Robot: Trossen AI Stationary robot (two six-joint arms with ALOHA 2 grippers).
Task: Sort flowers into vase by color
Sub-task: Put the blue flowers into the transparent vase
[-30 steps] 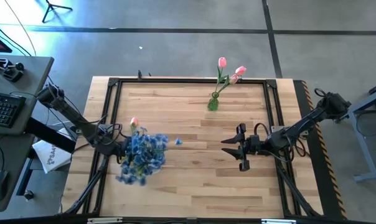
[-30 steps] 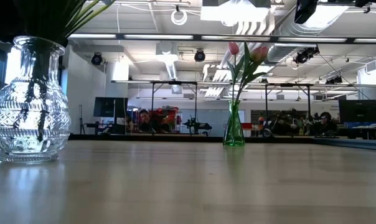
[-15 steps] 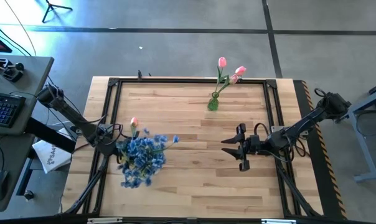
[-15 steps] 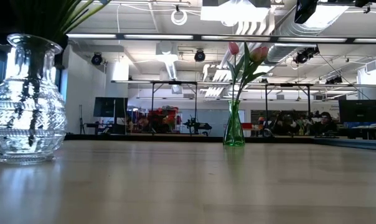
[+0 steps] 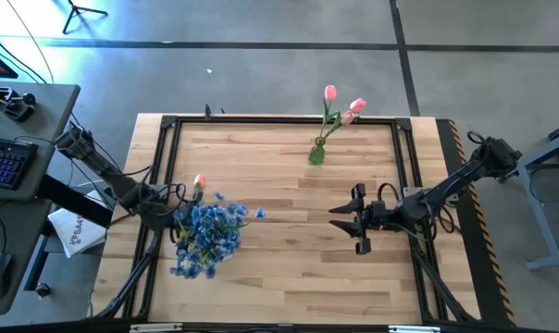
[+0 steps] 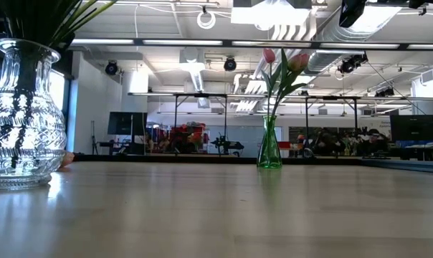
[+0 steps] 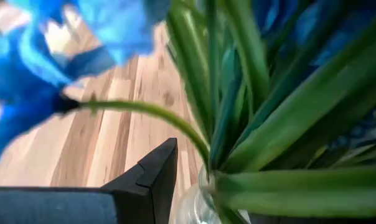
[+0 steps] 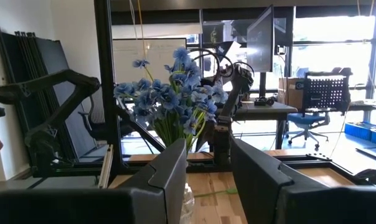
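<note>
High view, table: wooden table [image 5: 289, 268] with a dark frame round its edge
High view, blue flowers: bunch of blue flowers [image 5: 207, 237] on the left side of the table, heads spread over the wood; the vase beneath is hidden by the blossoms
High view, stray pink: one pink tulip [image 5: 199, 182] shows just beside the blue bunch, on its far side
High view, green vase: small green vase [image 5: 316, 153] near the far edge, right of centre, holding pink tulips [image 5: 342, 104] that lean beyond the table frame
High view, left gripper: left gripper [image 5: 168, 217] touching the blue bunch at its left edge; fingers masked by blossoms, spread cannot be told here
High view, right gripper: right gripper [image 5: 340, 222] right of centre, well apart from both vases, fingers parted, nothing between them
Low view, glass vase: cut-glass vase [image 6: 23, 122] at the picture's left, upright on the table, green stems [image 6: 48, 21] rising from its mouth
Low view, green vase: stands upright farther back, tulips in it
Left wrist view: thick green stems close up, entering the glass rim [image 7: 203, 193]; one dark finger [image 7: 154, 174] beside the rim, not pressed on a stem; blue blossoms blurred. Jaw state: cannot tell
Right wrist view: both dark fingers [image 8: 169, 174] apart with a clear gap, holding nothing; blue bunch and left arm [image 8: 228, 112] seen beyond
</note>
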